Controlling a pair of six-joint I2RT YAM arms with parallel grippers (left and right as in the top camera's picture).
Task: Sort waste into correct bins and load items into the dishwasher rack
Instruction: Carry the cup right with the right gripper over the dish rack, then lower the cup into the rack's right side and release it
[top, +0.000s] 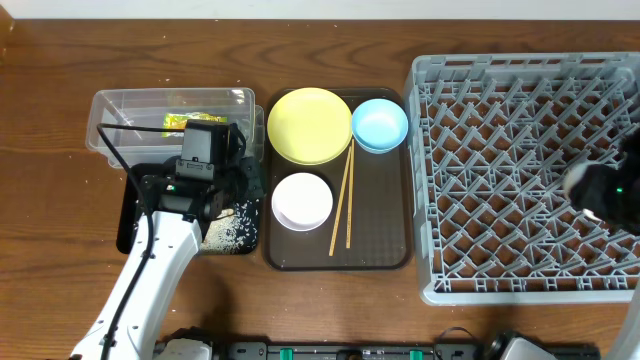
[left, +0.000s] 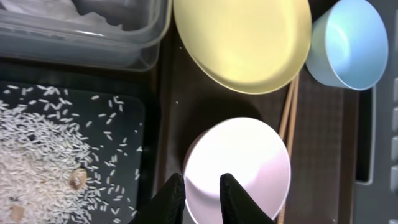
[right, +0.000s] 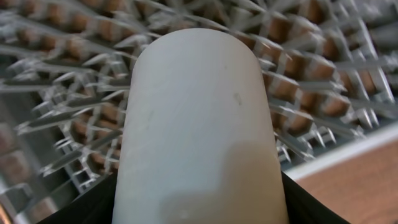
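My left gripper (left: 202, 186) hangs just above the left rim of the empty white bowl (left: 239, 162), its fingers a narrow gap apart with nothing between them. Left of the bowl lies the black tray (top: 128, 215) strewn with rice grains (left: 43, 149). The clear tub (left: 81, 37) holds white tissue (left: 56, 7) and the green-and-yellow wrapper (top: 185, 121). The yellow plate (top: 310, 125), blue bowl (top: 380, 124) and chopsticks (top: 348, 195) rest on the brown tray. My right gripper (right: 199, 205) is shut on the white cup (right: 199, 124) over the grey rack (top: 480, 130).
The dark brown serving tray (top: 385, 220) sits between the bins and the rack. The rack's upright pegs (right: 62, 62) stand close under the cup. A small brown scrap (left: 78, 180) lies among the rice. The left arm (top: 150, 270) reaches in from the front edge.
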